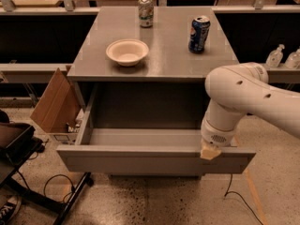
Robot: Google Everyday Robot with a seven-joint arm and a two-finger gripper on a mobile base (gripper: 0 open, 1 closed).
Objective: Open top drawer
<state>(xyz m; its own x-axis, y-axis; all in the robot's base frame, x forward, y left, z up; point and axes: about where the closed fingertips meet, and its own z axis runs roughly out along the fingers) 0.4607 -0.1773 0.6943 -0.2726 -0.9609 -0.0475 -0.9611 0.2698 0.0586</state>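
Observation:
The top drawer [150, 159] is a wide grey drawer with a flat front panel. It is pulled far out from the grey cabinet [154, 55], and its grey box interior shows with nothing visible in it. My gripper [209, 152] sits at the top edge of the drawer front, towards its right end, below the white arm [243, 97]. Only a tan fingertip [208, 153] shows over the rim. The lower drawer fronts are hidden under the open drawer.
On the cabinet top stand a white bowl [127, 51], a blue can [198, 33] and a green-and-white can [146, 11]. A cardboard box [54, 104] leans at the left. A black stand [18, 149] and cables [47, 186] lie on the floor at the left.

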